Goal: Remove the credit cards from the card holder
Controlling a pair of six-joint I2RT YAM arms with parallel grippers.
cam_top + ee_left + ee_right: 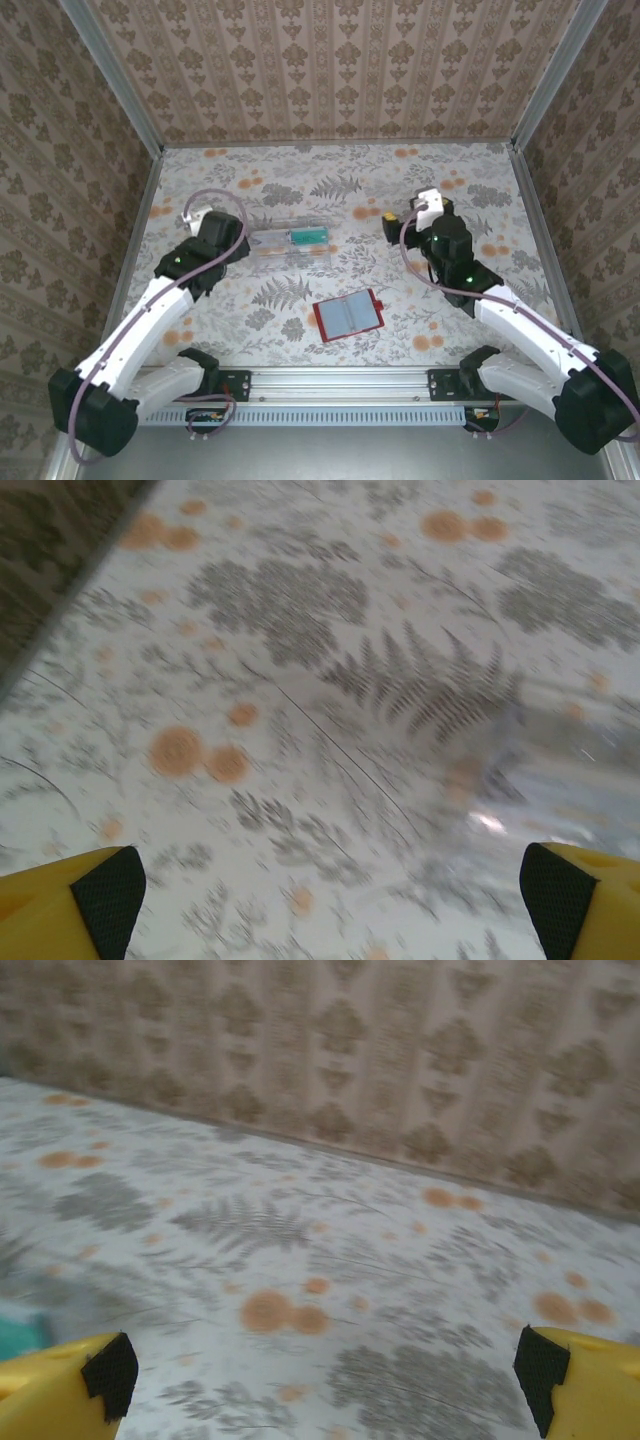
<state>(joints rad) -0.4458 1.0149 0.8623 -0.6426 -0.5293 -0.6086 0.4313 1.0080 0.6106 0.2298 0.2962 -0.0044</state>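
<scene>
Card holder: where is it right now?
In the top view the card holder lies open on the table, centre front, just beyond the rail and on the near side of the clear tray.

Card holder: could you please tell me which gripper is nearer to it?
Right. The right gripper is beyond the card holder, slightly right; the left gripper is farther, by the clear tray's left end.

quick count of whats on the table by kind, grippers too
grippers: 2, left gripper and right gripper, both open
card holder: 1, lying open
tray: 1
cards: 1 that can be made out, teal card in the tray
total: 5
</scene>
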